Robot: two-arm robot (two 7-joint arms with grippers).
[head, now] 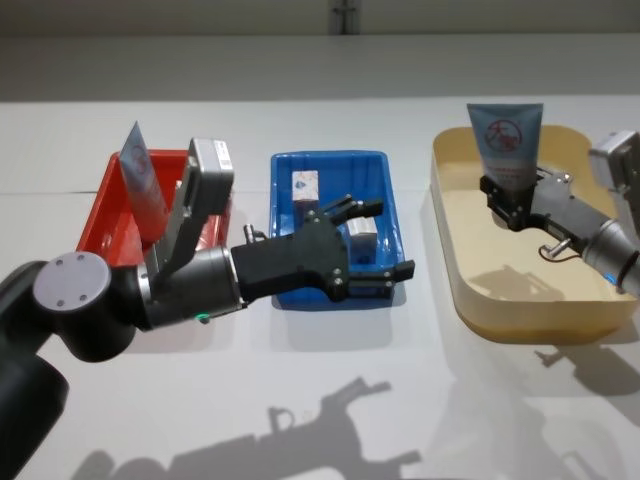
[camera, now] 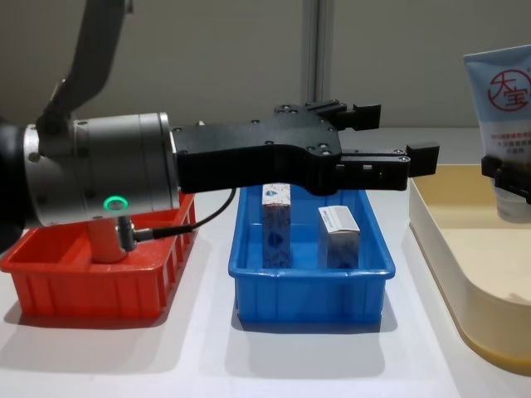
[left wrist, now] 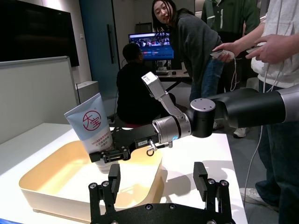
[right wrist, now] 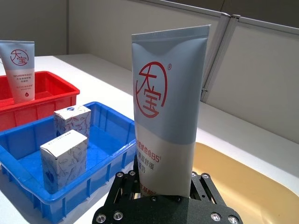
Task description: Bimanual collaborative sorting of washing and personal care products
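My right gripper [head: 507, 203] is shut on the lower end of a pale-blue squeeze tube [head: 505, 138] with a red round logo, holding it upright over the beige bin [head: 455, 265]. The right wrist view shows that tube [right wrist: 166, 116] close up, standing between the fingers. My left gripper [head: 386, 240] hovers open and empty over the blue bin [head: 290, 290], just above two small blue-and-white cartons [camera: 276, 224] [camera: 340, 236] standing inside. A second tube [head: 140, 180] stands upright in the red bin [head: 100, 215]. From the left wrist, the held tube [left wrist: 93, 126] shows above the beige bin [left wrist: 56, 196].
The three bins stand in a row on the white table [head: 330, 400]: red at the left, blue in the middle, beige at the right. People stand and sit behind the table in the left wrist view, away from the bins.
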